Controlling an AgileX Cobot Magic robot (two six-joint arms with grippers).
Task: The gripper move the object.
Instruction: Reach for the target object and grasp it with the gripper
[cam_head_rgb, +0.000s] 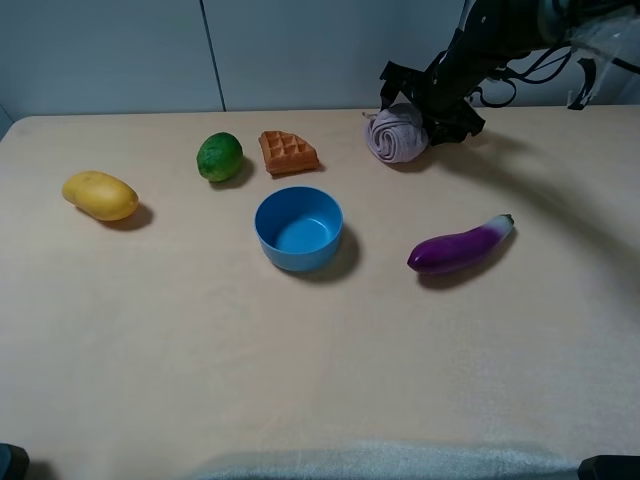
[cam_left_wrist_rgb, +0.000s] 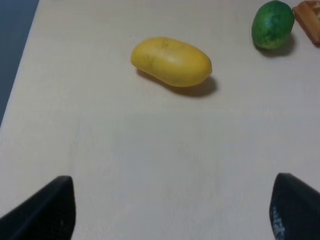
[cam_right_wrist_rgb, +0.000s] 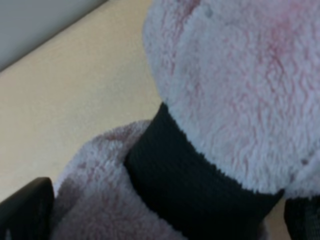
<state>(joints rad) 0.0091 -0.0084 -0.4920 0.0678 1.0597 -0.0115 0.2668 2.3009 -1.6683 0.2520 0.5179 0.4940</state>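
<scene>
The pale mauve-grey rolled towel (cam_head_rgb: 396, 134) with a black band (cam_right_wrist_rgb: 190, 185) lies at the back of the table, right of the middle. My right gripper (cam_head_rgb: 428, 112) reaches down onto it from the right. In the right wrist view the towel (cam_right_wrist_rgb: 235, 90) fills the frame, with the gripper (cam_right_wrist_rgb: 165, 220) around it. One black finger (cam_right_wrist_rgb: 25, 210) shows at each side, set wide apart and open. My left gripper (cam_left_wrist_rgb: 172, 205) is open and empty over bare table near a yellow mango (cam_left_wrist_rgb: 171, 61).
A blue bowl (cam_head_rgb: 298, 228) stands mid-table. A purple eggplant (cam_head_rgb: 460, 246) lies to its right. A waffle (cam_head_rgb: 287, 151), a green lime (cam_head_rgb: 220, 156) and the mango (cam_head_rgb: 100, 195) lie to the left. A wall runs behind the table's far edge.
</scene>
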